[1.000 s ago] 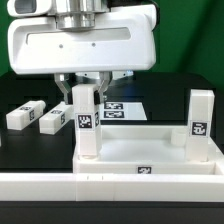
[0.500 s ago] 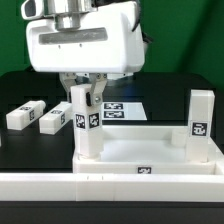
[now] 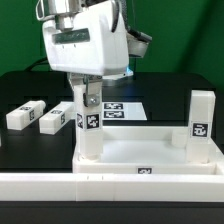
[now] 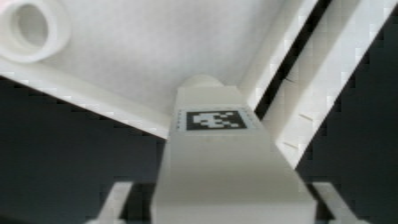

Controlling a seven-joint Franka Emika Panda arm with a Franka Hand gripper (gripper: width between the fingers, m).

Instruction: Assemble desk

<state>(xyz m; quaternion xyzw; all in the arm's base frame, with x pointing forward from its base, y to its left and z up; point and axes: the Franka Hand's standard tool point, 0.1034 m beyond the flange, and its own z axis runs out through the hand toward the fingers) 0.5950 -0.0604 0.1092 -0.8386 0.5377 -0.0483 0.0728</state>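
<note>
– White claw (image 3: 90, 99) has swung round within the last second. Why?
– It's clenched on the upright leg (image 3: 89, 128), with its fingers (image 4: 118, 205) either side of the leg in the wrist view, and the wrist has turned with it. Half a second ago the leg showed two tagged faces; now it still shows two. I judge it's being twisted into its corner socket.
– Where on the desk?
– In the exterior view, at the panel's (image 3: 150, 152) nine o'clock end. A second leg (image 3: 200, 125) stands at three o'clock.
– What's left?
– A loose leg (image 3: 24, 116) and another loose leg (image 3: 54, 120) lie on the surface (image 3: 30, 152), at nine o'clock of the claw, not yet fitted.
</note>
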